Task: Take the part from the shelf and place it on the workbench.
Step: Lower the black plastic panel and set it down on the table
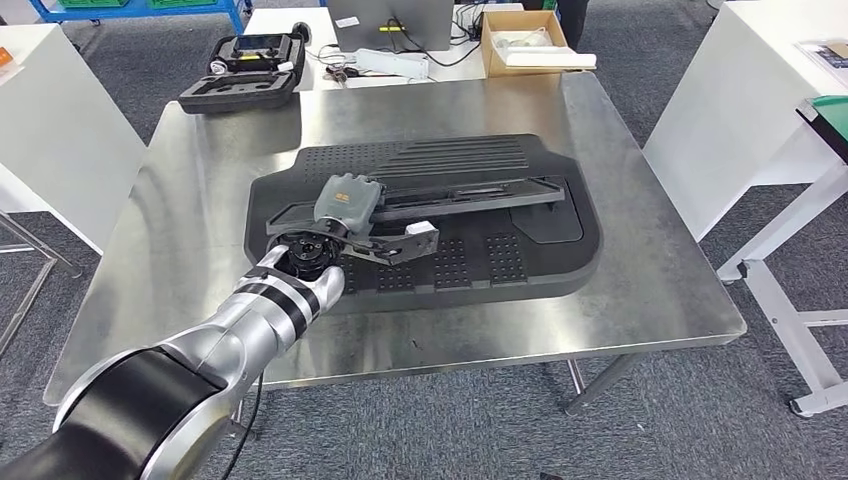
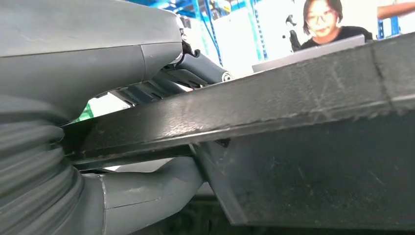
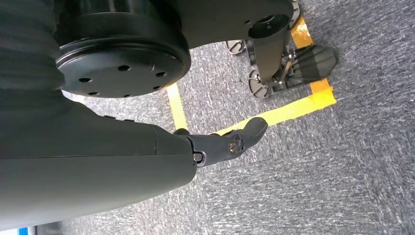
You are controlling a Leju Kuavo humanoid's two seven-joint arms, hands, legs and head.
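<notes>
Over at the left, the left hand point(image 1: 345, 205) grips the long black part point(image 1: 470, 195), thumb under and fingers over its edge. That part lies across a black ribbed mat point(image 1: 540, 255) on the steel workbench point(image 1: 650, 290). Off to the right, the right hand point(image 3: 220, 144) hangs above grey carpet, holding nothing, one finger extended; the other fingers cannot be made out.

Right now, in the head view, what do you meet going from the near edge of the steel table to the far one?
Bare steel table → left hand gripping the long black part on the black mat → black foam case at the far-left corner.
</notes>
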